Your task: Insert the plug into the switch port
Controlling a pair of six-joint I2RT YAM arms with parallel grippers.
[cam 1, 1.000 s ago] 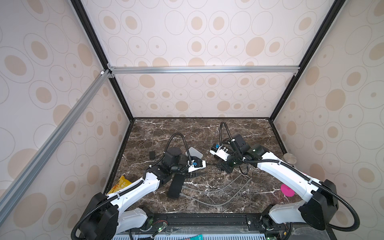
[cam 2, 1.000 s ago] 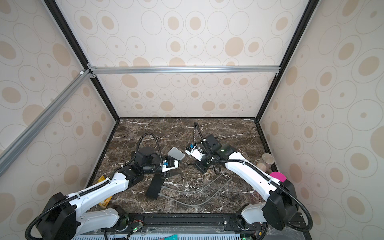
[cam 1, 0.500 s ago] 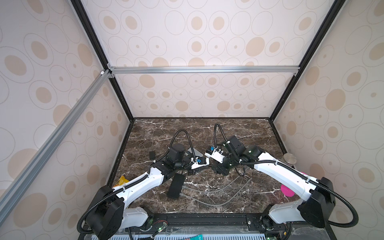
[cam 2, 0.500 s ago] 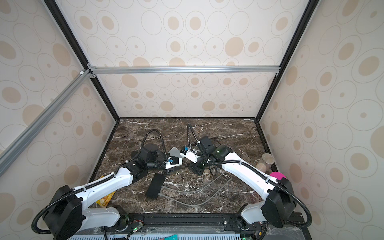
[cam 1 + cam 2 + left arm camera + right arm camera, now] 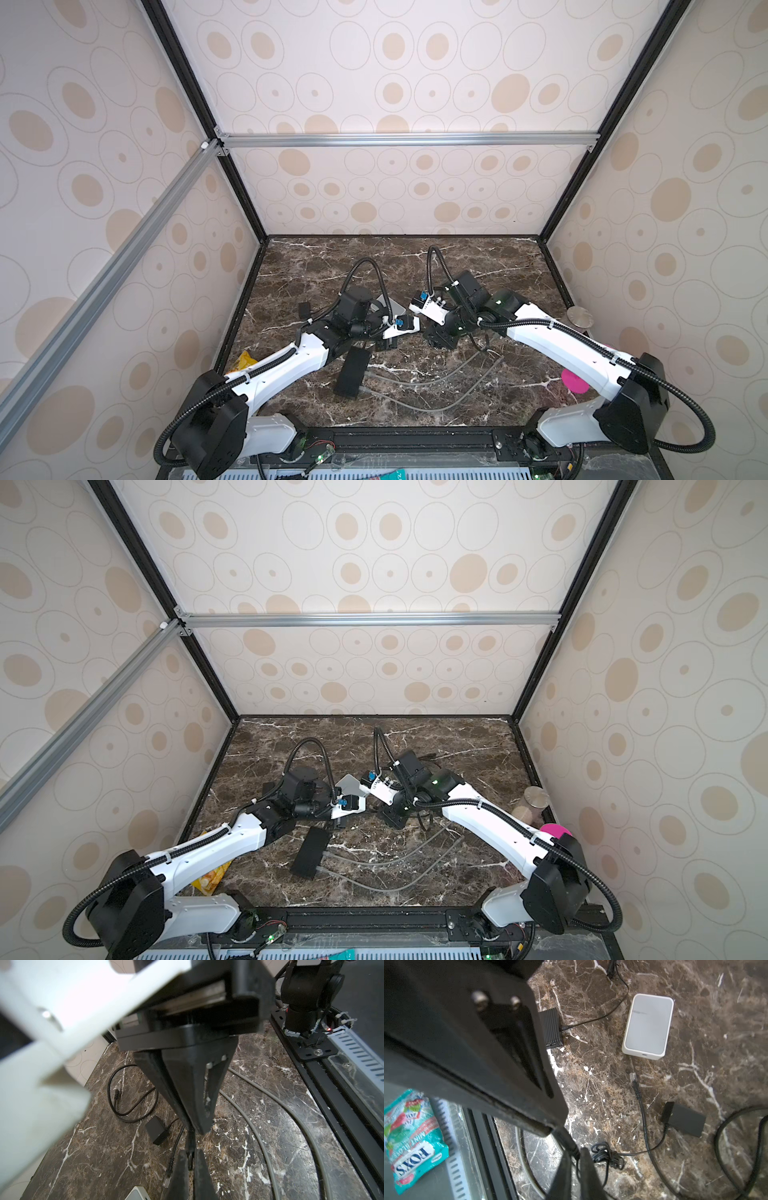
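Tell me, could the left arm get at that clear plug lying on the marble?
Probably yes: the clear plug lies uncovered on the table, well below the left gripper. But that gripper is shut on a thin black cable, so it must let go first.

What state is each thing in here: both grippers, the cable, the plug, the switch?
left gripper: shut on the thin black cable.
right gripper: around the same cable; whether it grips is unclear.
plug: lying loose on the table, not inserted.
switch: lying flat on the table, two grey cables plugged in.
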